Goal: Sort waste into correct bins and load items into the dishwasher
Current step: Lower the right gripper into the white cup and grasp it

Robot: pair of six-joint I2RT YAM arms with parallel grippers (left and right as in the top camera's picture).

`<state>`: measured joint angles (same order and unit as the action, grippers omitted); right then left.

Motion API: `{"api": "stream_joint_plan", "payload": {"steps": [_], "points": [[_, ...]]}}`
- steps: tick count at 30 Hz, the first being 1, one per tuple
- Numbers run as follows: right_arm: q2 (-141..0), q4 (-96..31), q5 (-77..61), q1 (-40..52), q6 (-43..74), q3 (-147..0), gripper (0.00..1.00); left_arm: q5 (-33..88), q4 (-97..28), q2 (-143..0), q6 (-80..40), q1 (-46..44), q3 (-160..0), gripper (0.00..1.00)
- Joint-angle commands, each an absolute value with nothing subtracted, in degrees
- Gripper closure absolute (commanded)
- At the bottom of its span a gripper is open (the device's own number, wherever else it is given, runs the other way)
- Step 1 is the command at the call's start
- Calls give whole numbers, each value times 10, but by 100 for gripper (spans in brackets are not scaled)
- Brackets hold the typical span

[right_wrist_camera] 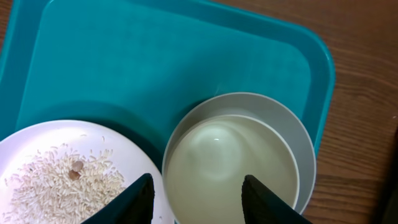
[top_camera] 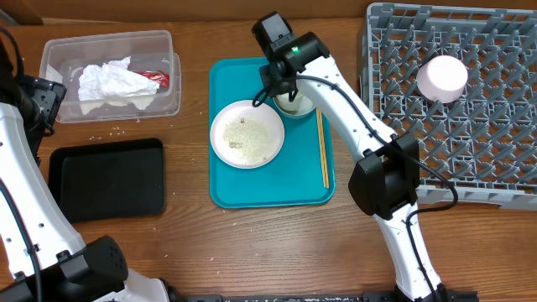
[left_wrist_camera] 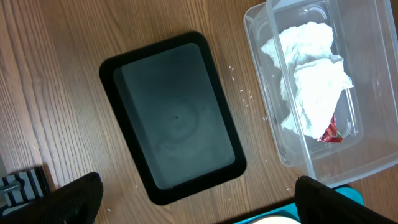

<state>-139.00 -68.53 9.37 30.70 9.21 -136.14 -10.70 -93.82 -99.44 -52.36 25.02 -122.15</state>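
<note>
Right jaws apart, nothing clamped: right gripper (right_wrist_camera: 196, 200) hangs low over the grey-white bowl (right_wrist_camera: 231, 163). One finger sits just outside the bowl's left rim and the other is over its inside. Cannot tell if either pad touches yet. Inner ring visible in the bowl; unclear if that is a nested cup or just the wall.

Bowl sits on the teal tray (right_wrist_camera: 155, 56), far end. It is just beside the white plate (right_wrist_camera: 25, 149), which carries loose rice (right_wrist_camera: 56, 177). Chopsticks (top_camera: 323, 153) lie along the tray's right edge, close to the bowl.

Left jaws wide apart, empty: left gripper (left_wrist_camera: 199, 208) hovers over the table beside the black tray (left_wrist_camera: 177, 118), which is bare. Clear tub (left_wrist_camera: 367, 124) holds the napkin (left_wrist_camera: 308, 81) and red wrapper (left_wrist_camera: 331, 132). A few stray grains (top_camera: 109, 132) lie on the wood. Dish rack (top_camera: 503, 134) at right holds one pale round item (top_camera: 442, 77).

Step, as I judge it: rim pinch on the bowl for the rack.

Risks:
- Thin glossy rim could slip or swing in a one-wall pinch.
- The outer finger could shove the plate and scatter rice onto the tray.
- A tilted lift could knock the chopsticks.
- A nested piece could drop out.
</note>
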Motion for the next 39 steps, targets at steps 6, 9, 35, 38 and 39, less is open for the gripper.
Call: {"api": "stream_joint_plan", "payload": {"steps": [6, 9, 35, 38, 39], "points": [[-1409, -680, 63, 317, 105, -1361, 55, -109, -938, -998, -518, 251, -1219, 0], [-1412, -691, 64, 317, 107, -1360, 61, -109, -938, -998, -518, 251, -1219, 0], [-1405, -698, 64, 317, 108, -1355, 89, -109, -938, -998, -518, 251, -1219, 0], [-1394, -700, 64, 314, 108, -1378, 92, -109, -938, -998, -518, 251, -1219, 0], [-1389, -702, 64, 312, 108, -1385, 96, -109, -938, -998, -518, 251, -1219, 0]]}}
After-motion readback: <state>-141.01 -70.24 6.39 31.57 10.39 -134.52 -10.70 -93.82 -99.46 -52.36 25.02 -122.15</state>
